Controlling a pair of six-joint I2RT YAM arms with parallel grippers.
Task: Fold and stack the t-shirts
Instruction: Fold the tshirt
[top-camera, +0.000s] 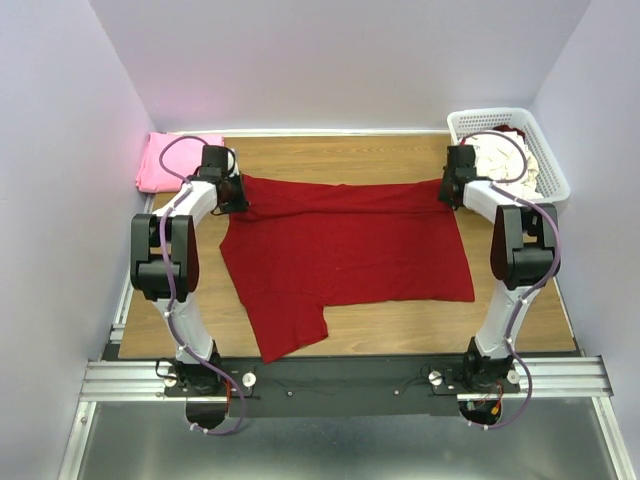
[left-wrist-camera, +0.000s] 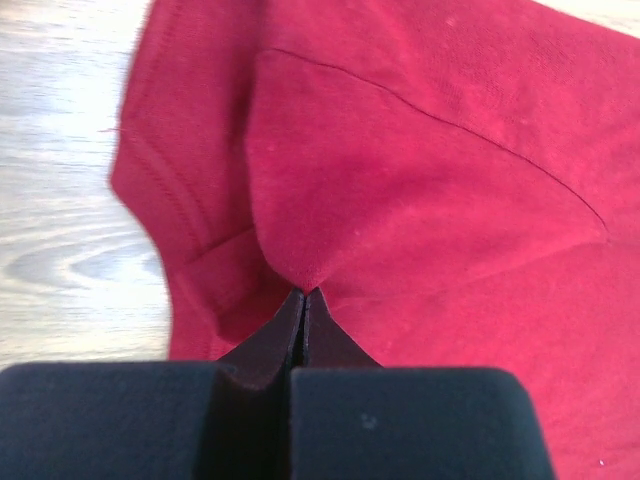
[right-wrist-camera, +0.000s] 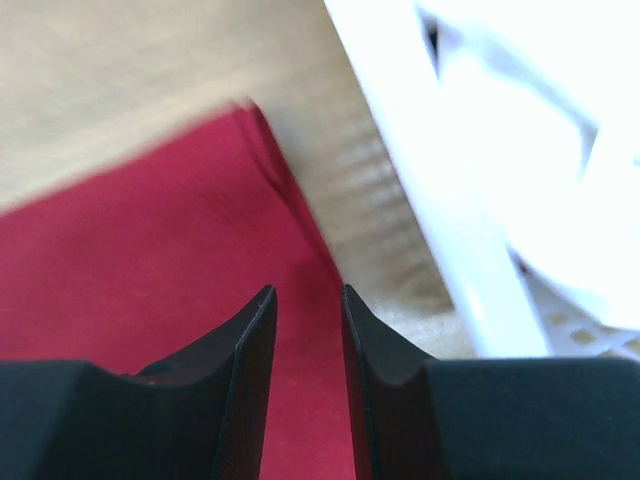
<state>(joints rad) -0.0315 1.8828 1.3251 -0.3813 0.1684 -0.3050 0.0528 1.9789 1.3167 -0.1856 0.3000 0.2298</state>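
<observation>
One view, the overhead, shows the pink t-shirt (top-camera: 165, 165).

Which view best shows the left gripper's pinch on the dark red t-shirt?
Left wrist: the left gripper is shut on a raised pucker of the dark red t-shirt. Top external shows only its position; right wrist misses it.

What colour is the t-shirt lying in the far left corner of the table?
The t-shirt is bright pink; the top external view shows it best.

The basket (right-wrist-camera: 430, 200) and dark red t-shirt (right-wrist-camera: 150, 250) look blurred and cropped in the right wrist view.
</observation>
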